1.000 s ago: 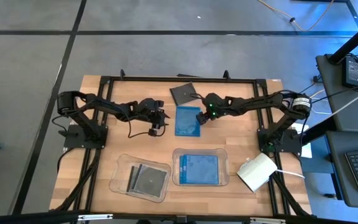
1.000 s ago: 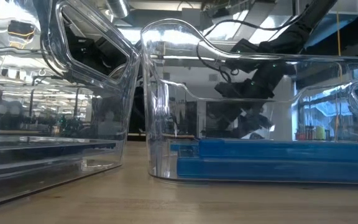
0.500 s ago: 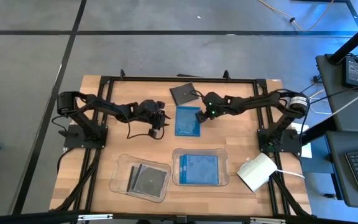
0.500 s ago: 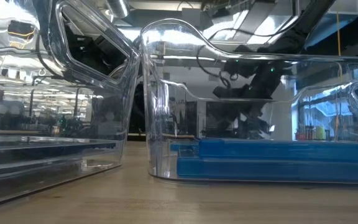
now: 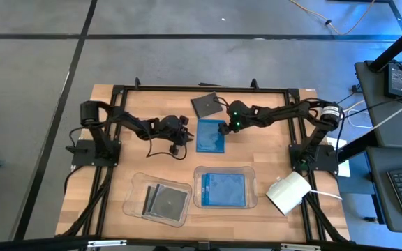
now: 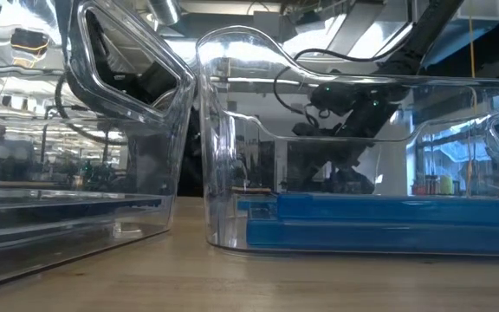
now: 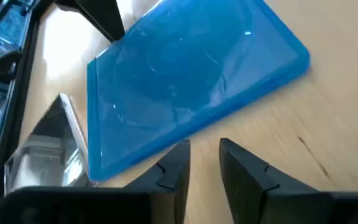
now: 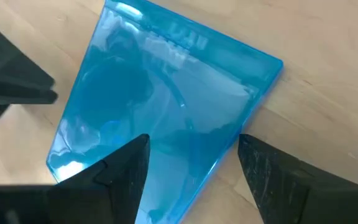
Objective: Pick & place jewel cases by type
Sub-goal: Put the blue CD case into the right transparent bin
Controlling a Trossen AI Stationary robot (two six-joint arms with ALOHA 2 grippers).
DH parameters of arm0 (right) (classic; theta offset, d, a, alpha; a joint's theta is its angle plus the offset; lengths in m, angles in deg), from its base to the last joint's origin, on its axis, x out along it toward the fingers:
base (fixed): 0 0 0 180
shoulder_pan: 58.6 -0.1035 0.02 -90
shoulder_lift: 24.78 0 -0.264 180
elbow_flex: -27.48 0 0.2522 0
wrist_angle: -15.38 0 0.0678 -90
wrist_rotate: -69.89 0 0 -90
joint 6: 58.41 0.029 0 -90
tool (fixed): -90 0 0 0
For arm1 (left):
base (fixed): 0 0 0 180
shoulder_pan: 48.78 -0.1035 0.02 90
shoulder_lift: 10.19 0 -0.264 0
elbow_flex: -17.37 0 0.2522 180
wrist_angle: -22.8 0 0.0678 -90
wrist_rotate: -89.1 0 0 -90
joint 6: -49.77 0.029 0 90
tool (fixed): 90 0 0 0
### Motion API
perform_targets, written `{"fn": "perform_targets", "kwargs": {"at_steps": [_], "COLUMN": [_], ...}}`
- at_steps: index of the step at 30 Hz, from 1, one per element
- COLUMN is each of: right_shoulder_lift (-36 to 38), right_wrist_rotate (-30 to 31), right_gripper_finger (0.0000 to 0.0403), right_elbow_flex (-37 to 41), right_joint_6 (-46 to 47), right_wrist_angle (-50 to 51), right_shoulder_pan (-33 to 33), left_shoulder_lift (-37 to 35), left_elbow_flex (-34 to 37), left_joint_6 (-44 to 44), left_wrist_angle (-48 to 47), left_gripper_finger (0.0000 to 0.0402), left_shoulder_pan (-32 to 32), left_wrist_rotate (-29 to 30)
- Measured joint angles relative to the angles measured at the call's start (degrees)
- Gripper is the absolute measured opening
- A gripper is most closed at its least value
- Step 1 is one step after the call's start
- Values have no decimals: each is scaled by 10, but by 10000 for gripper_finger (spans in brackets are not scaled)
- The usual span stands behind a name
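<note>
A translucent blue jewel case (image 5: 211, 136) lies flat on the wooden table between my two grippers. A black jewel case (image 5: 205, 105) lies flat just beyond it, toward the far edge. My left gripper (image 5: 185, 137) is low at the blue case's left edge, its fingers (image 7: 205, 158) open only a narrow gap with bare table between them. My right gripper (image 5: 223, 130) hangs open and wide over the case's right side. There one finger (image 8: 120, 171) is above the case (image 8: 166, 93) and the other (image 8: 272, 171) above the table beside it. My left gripper has one fingertip (image 7: 180, 152) right at the blue case's near left edge (image 7: 135, 158), coming in slanting down from the table's left; whether it touches the case I cannot tell. My right gripper straddles the case's right edge (image 8: 238, 140) from above; no touch shows.
Two clear trays stand at the table's near side. The left one (image 5: 135, 192) holds dark cases and the right one (image 5: 198, 188) holds a blue case (image 6: 379, 217). A white box (image 5: 287, 193) sits at the near right. A black frame runs around the table.
My left gripper has moved down and toward the table's right, up to the blue case's left edge, rolling somewhat. My right gripper has sunk a little over the case's right side. The blue case has stayed where it was.
</note>
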Motion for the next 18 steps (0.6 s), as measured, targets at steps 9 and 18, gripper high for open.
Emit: {"fn": "perform_targets", "kwargs": {"at_steps": [9, 18], "right_shoulder_lift": [-1, -5], "right_wrist_rotate": [-22, -90], "right_gripper_finger": [251, 251], "right_elbow_flex": [2, 4], "right_joint_6": [4, -4], "right_wrist_angle": [-14, -55], "right_shoulder_pan": [5, 1], "left_shoulder_lift": [71, 91], "left_elbow_flex": [-57, -76], "left_joint_6": [-6, -25], "left_wrist_angle": [9, 13], "left_gripper_finger": [33, 11], "left_shoulder_pan": [-12, -13], "left_wrist_rotate": [-28, -47]}}
